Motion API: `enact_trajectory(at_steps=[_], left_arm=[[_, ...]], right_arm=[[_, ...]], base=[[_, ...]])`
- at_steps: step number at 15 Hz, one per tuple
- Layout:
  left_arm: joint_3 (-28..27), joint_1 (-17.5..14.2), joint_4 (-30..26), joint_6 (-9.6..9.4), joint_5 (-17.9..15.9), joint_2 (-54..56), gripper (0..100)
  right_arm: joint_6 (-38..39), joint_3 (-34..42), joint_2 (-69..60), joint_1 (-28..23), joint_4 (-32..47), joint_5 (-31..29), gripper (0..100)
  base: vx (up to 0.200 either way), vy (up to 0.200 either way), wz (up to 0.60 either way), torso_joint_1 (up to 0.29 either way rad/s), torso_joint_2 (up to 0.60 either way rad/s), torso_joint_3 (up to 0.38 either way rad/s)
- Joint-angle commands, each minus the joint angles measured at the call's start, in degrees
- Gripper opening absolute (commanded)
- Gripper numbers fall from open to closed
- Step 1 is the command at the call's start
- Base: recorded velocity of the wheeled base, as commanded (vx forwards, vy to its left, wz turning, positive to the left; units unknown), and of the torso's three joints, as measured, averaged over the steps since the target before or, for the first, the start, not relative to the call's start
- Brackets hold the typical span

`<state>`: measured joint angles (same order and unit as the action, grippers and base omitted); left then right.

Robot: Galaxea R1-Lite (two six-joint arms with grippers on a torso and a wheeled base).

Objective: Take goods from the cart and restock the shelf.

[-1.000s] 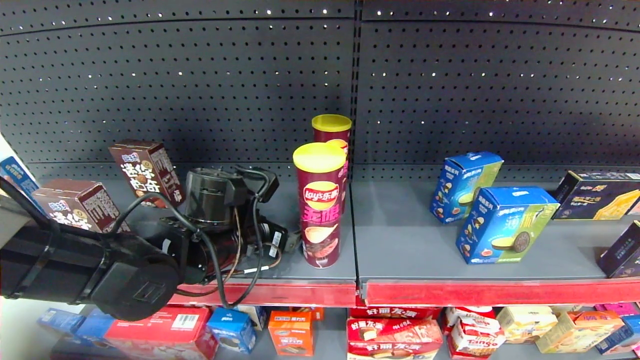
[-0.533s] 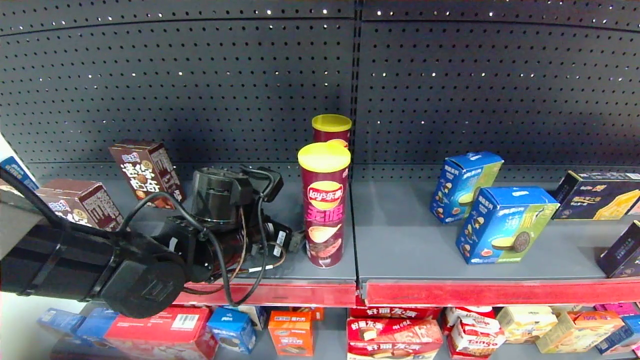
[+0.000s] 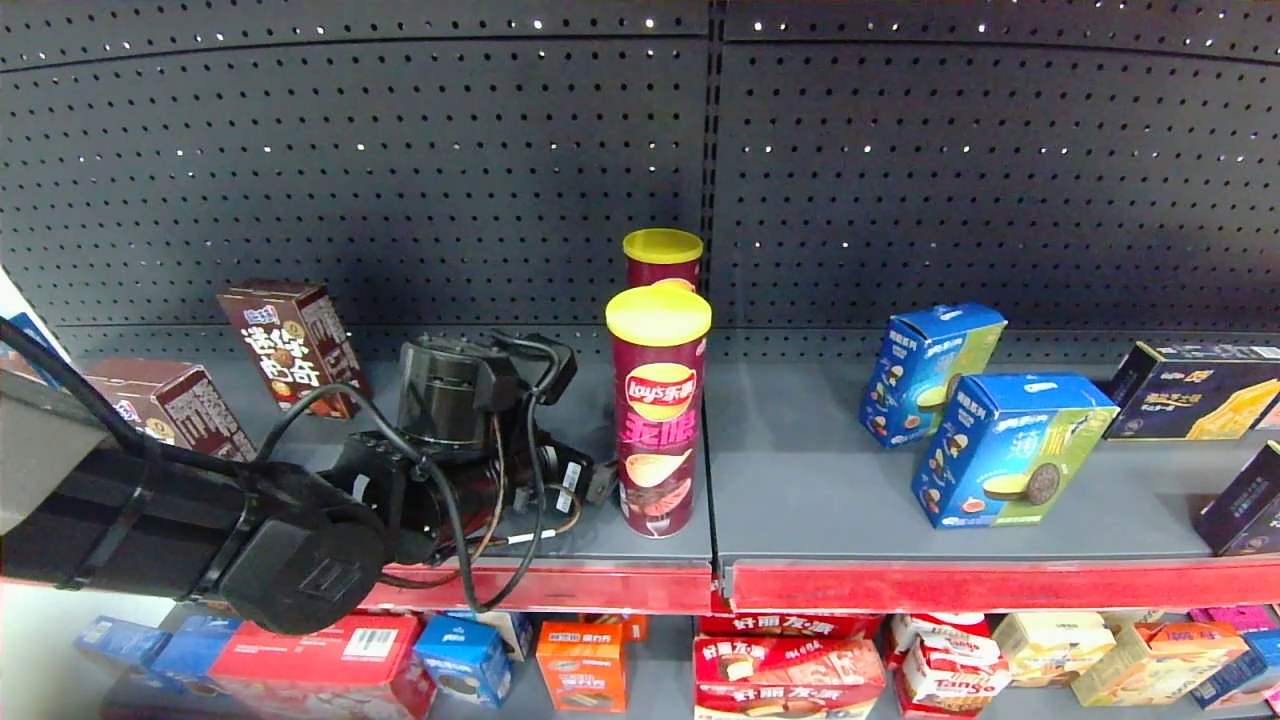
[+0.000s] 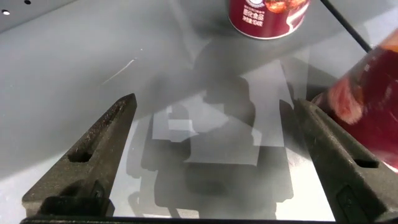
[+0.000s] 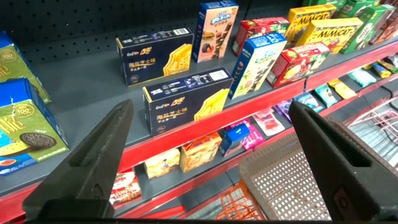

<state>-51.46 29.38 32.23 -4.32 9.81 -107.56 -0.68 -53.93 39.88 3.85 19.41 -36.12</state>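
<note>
My left gripper (image 4: 214,106) sits low over the grey shelf (image 3: 800,480), its fingers spread wide with nothing between them. The front crisp can (image 3: 657,420) stands upright near the shelf's front edge. It is outside the jaws, close against the outer side of one finger, and I cannot tell whether they actually touch. A second can (image 3: 662,260) stands right behind it, toward the pegboard (image 3: 400,180). My right gripper (image 5: 211,107) is also spread wide and empty, facing dark boxes (image 5: 186,102), with the cart (image 5: 286,180) lower down.
</note>
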Motion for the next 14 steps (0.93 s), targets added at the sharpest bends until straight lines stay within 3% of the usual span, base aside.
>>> enact_trajectory(at_steps=[1,4,10,14], left_arm=[[-0.6,0.3,0.0,0.01,0.0,-0.5,100],[0.0,0.3,0.0,0.1,0.1,-0.4,100],[6.2,-1.7,0.0,0.36,0.6,5.8,100],[19.3,-4.0,-0.1,0.27,1.1,25.4,100]], right_arm=[[0.0,0.1,0.1,0.0,0.0,-0.1,100],[0.0,0.0,0.1,0.0,0.0,0.0,100],[0.0,-0.6,0.1,0.7,-0.1,0.0,100],[-0.1,-0.4,0.3,1.3,-0.8,0.1,100]], base=[[0.0,0.0,0.0,0.0,0.0,0.0],[0.0,0.0,0.0,0.0,0.0,0.0],[0.0,0.0,0.0,0.0,0.0,0.0],[0.0,0.0,0.0,0.0,0.0,0.0]])
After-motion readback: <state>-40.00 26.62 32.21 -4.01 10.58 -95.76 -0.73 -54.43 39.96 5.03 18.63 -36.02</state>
